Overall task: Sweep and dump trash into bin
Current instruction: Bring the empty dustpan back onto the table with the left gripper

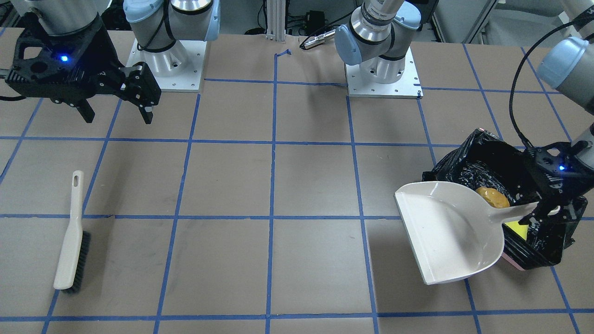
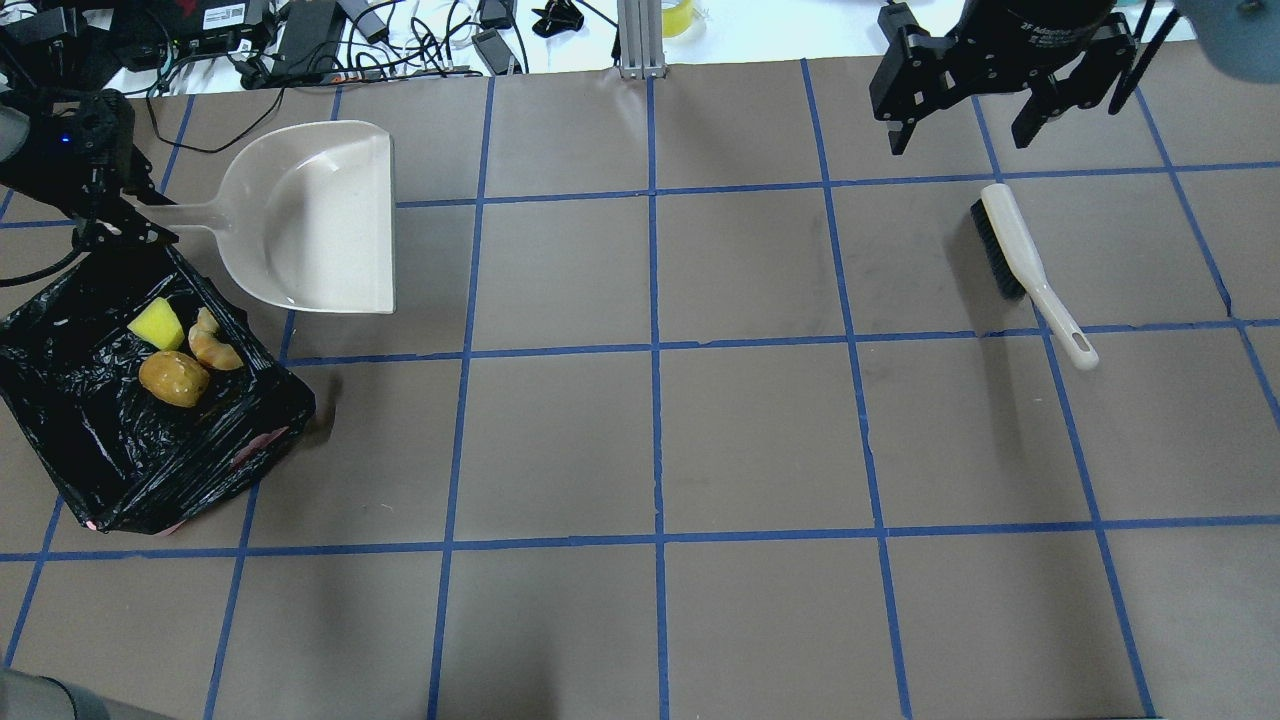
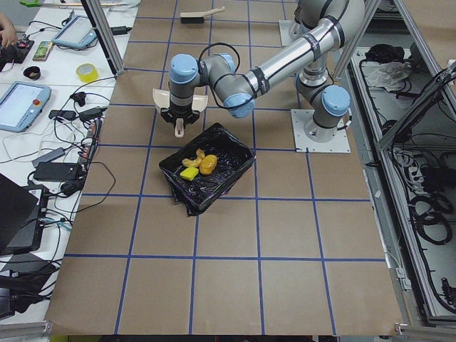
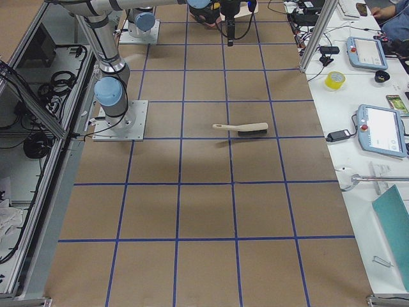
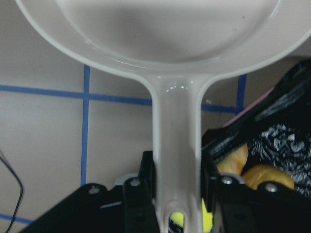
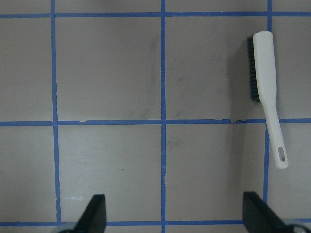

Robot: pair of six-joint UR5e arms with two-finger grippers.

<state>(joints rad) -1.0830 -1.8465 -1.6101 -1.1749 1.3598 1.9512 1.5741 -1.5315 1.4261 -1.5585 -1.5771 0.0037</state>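
Presently: dustpan (image 2: 310,230), likely light and stiff, just beside bin (image 2: 250,420); left gripper (image 2: 135,215) clamps its handle (image 5: 177,145). The right gripper (image 1: 118,118) stands spread, empty.

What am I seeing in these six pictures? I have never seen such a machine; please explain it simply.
This is a robot with two arms bolted to a table; each arm ends in a two-finger pincer. Six cameras show one moment: one faces the robot from across the table, one looks down from behind it, two look from the table's ends, and one sits on each wrist. The left pincer is shut on the handle of a beige dustpan, which looks empty. Beside it stands a bin lined with a black bag; inside lie a brown lump, a yellow sponge and a curved peel. The right pincer is open, holds nothing, and hangs above the table. A brush lies on the table near it.
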